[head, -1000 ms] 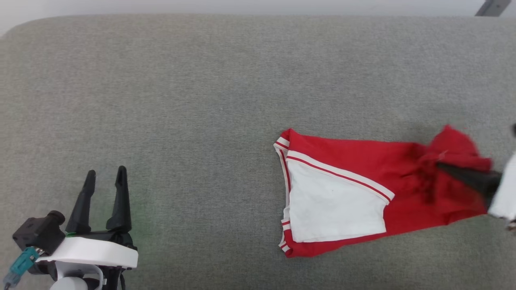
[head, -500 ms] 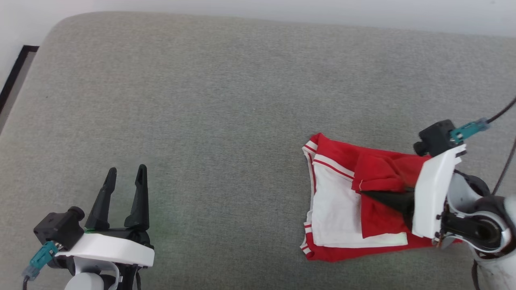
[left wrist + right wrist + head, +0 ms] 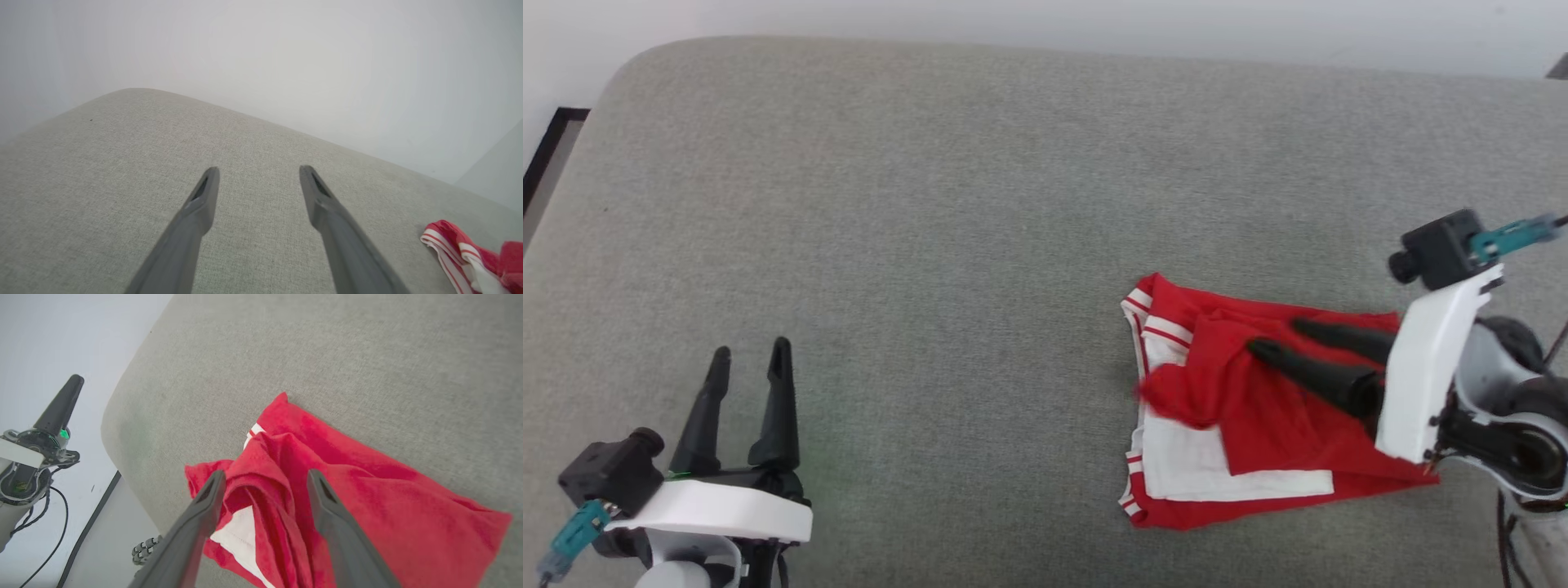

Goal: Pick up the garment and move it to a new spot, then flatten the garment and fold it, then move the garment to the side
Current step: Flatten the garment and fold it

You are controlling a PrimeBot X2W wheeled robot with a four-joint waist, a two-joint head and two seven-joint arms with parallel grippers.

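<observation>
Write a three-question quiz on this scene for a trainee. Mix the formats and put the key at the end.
1. True or false: the left gripper touches the garment.
2. Pick one. The right gripper is: A) shut on the garment; B) open over the garment; C) open, far off to the garment's side.
3. Fill in: the part of the garment showing beneath its folded red flap is ____ in colour.
Key: 1 false; 2 B; 3 white.
</observation>
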